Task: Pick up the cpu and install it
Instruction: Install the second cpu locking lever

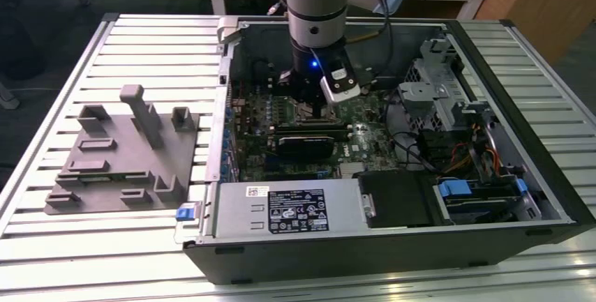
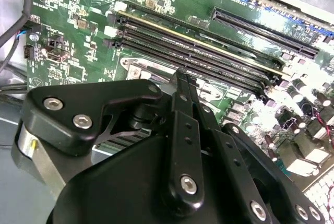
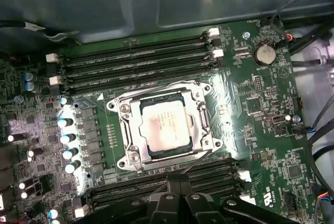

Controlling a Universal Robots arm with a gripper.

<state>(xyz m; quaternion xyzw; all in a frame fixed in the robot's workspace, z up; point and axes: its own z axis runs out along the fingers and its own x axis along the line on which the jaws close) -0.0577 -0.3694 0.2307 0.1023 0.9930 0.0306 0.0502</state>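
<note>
The cpu, a flat square chip with a silver top, lies flat inside the metal socket frame on the green motherboard. Nothing touches it. My gripper hangs above the board beside the socket, over the memory slots, with its black fingers drawn together and nothing between them. In the exterior view the gripper reaches down into the open computer case, near the middle of the board.
Memory slots flank the socket on two sides. A gray fixture tray sits on the slatted table at the exterior view's left. A black card, power supply, drive cage and cables crowd the case.
</note>
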